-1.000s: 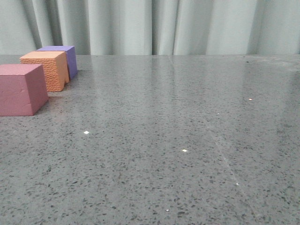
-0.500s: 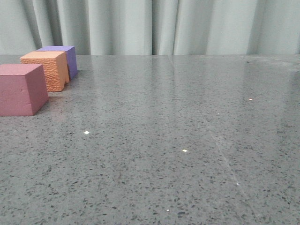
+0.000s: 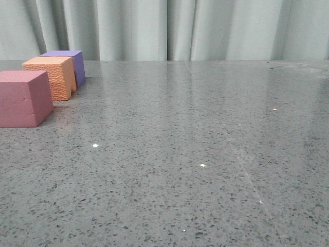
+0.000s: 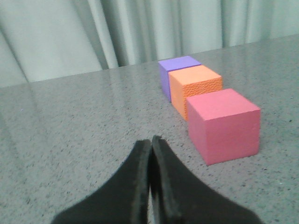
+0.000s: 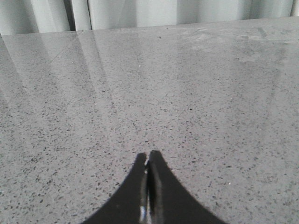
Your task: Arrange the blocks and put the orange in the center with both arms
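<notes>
Three foam cubes stand in a row at the table's far left: a dusty pink block [image 3: 23, 98] nearest, the orange block [image 3: 51, 76] with a wrinkled surface behind it, and a purple block [image 3: 69, 64] farthest back. The left wrist view shows the same row: pink [image 4: 224, 125], orange [image 4: 195, 88], purple [image 4: 175, 71]. My left gripper [image 4: 151, 141] is shut and empty, a short way from the pink block. Over bare grey stone, my right gripper [image 5: 148, 156] is shut, holding nothing. Neither arm shows in the front view.
The speckled grey tabletop [image 3: 195, 154] stretches wide to the right of the blocks. A pale curtain [image 3: 169, 28] hangs behind the table's far edge.
</notes>
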You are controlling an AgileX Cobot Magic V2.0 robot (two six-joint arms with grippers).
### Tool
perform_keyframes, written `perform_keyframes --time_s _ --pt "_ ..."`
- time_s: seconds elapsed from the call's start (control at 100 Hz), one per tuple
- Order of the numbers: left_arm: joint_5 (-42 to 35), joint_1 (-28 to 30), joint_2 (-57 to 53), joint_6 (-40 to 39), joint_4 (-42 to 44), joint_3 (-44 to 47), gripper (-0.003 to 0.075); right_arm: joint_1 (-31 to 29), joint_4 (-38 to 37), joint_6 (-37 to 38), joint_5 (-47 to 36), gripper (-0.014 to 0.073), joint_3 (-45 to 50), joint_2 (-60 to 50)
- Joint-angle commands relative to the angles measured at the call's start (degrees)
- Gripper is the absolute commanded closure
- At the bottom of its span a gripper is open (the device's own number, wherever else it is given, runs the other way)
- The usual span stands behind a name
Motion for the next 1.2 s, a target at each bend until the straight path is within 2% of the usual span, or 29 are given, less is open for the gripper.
perform_keyframes --time_s 0.0,0.22,0.28,0.58,1.19 --pt "-7.5 1.7 -1.3 0.1 -2.4 1.7 0.073 -0.3 -0.2 -0.5 -4.8 0.0661 -0.8 -1.4" --pt "-10.8 1.7 -5.3 -1.1 -3.4 7.1 0.073 -0.3 -0.2 -0.5 -4.8 0.0661 -0.8 -1.4" --pt "-8.9 1.7 -6.1 -1.1 -3.4 7.0 0.073 -0.3 -0.2 -0.5 -4.8 0.0661 -0.8 -1.4" --pt "-8.8 1.7 -11.4 -1.1 -3.1 7.0 0.073 -0.3 -0.2 -0.5 -4.8 0.0661 -0.8 -1.4" --pt "-9.2 1.7 -11.3 -1.1 -3.3 7.0 0.073 -0.3 -0.2 -0.5 -4.8 0.0661 -0.8 -1.4"
